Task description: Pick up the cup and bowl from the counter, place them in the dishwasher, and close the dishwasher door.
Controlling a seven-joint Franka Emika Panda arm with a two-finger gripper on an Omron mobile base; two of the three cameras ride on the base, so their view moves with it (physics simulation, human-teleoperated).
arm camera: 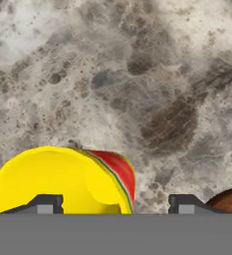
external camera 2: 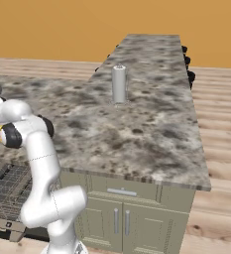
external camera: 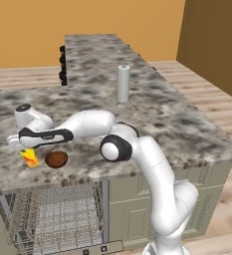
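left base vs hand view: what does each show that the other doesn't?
Left base view alone: the tall grey cylinder standing farther back, the open dishwasher with its wire racks under the counter edge, and the olive cabinets.

Hand view alone: the two dark fingertips, one at the cup's rim, one beside the bowl.

Both: the yellow cup, the brown bowl next to it, and the granite counter.
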